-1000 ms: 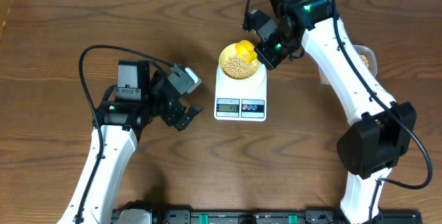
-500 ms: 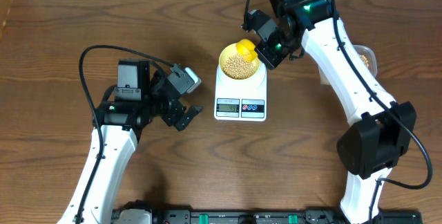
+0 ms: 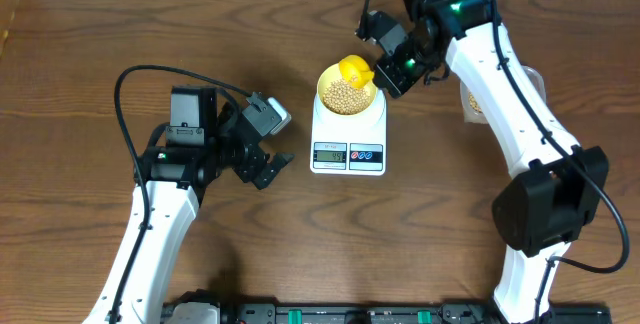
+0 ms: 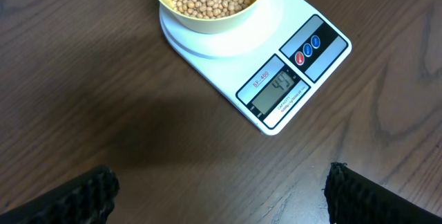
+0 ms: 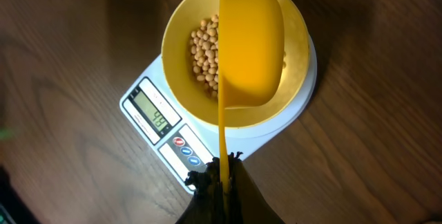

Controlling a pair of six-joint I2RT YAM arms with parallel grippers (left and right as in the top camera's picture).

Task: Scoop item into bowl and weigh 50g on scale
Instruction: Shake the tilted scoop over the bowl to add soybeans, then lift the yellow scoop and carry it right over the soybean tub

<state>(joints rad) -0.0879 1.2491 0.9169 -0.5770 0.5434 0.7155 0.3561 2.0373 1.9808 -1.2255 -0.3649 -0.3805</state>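
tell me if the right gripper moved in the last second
Yes, slightly. In the overhead view the right gripper, shut on the yellow scoop, has shifted toward the picture's right edge, judged against the scale, which stayed put.

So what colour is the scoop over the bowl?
The scoop is bright yellow-orange, seen best in the right wrist view.

The bench is of dark brown wood with a strong grain. Near its middle lies the white digital scale, flat, with the display and three round buttons toward the front edge. To the right, well apart, stands a clear tub, mostly hidden.
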